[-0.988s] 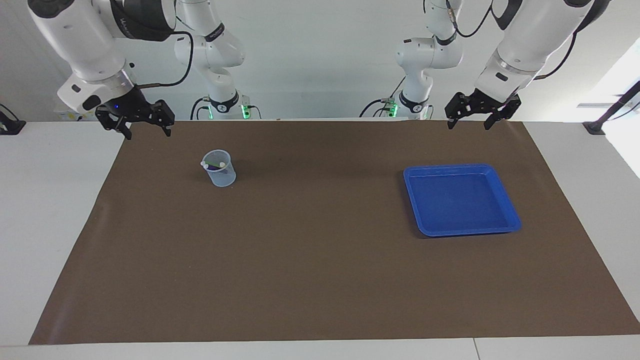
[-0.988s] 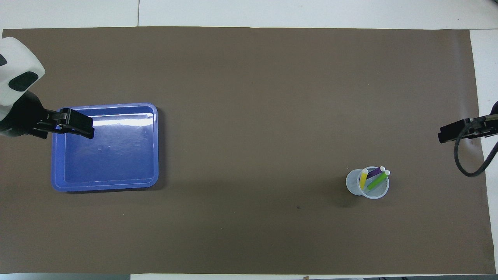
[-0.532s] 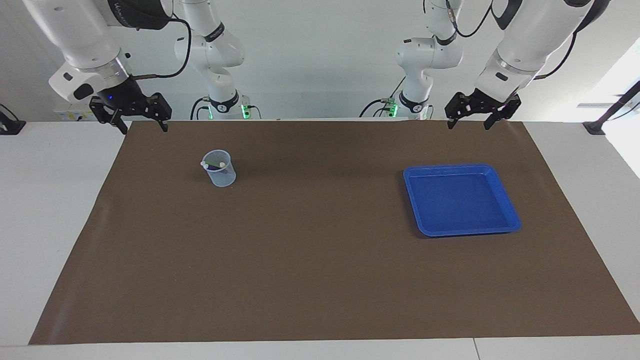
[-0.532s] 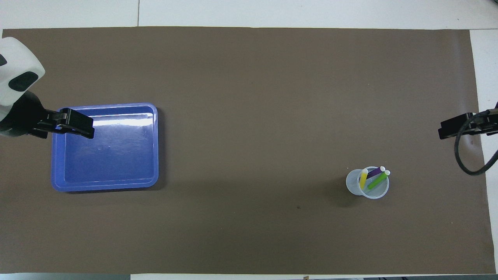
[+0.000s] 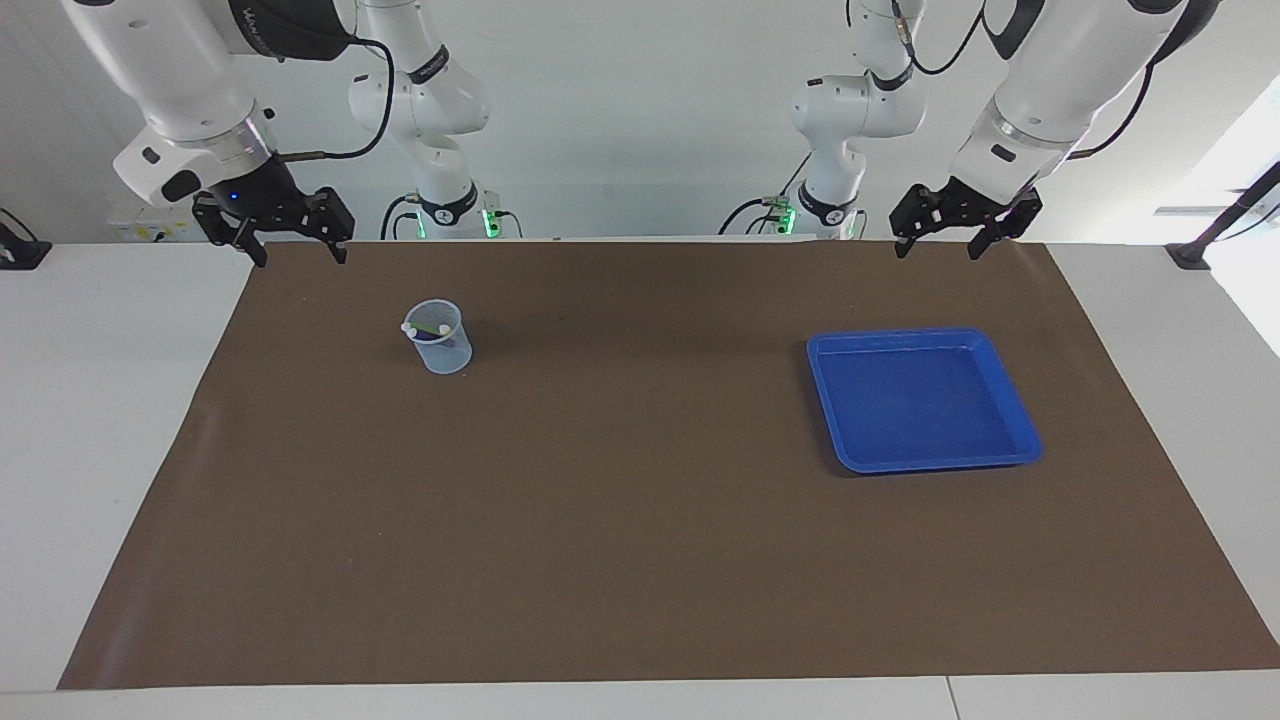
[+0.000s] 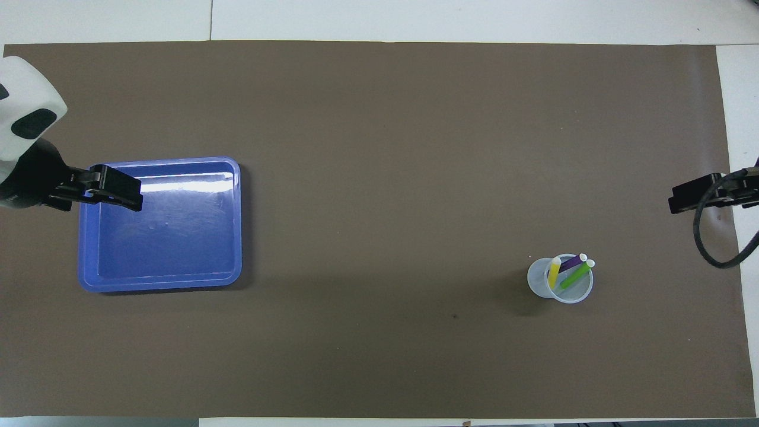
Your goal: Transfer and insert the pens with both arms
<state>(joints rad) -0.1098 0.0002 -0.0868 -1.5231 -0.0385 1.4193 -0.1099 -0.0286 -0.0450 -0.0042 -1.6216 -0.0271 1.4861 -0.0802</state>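
All three pens stand leaning inside a clear plastic cup (image 6: pixel 560 280) on the brown mat (image 5: pixel 640 560), toward the right arm's end of the table: the yellow pen (image 6: pixel 554 272), the purple pen (image 6: pixel 573 261) and the green pen (image 6: pixel 576 275), their pale whitish ends up at the cup's rim. In the facing view the cup (image 5: pixel 437 337) shows the white pen tips poking just above its lip. A blue tray (image 5: pixel 1022 430) lies on the mat toward the left arm's end, well apart from the cup, with nothing in it. The right gripper (image 5: pixel 293 255) hangs in the air about midway between the mat's front and back edges, toward the right arm's end, its fingers spread apart and holding nothing. The left gripper (image 5: pixel 935 249) hangs at the left arm's end, above the tray, its fingers likewise apart and holding nothing.
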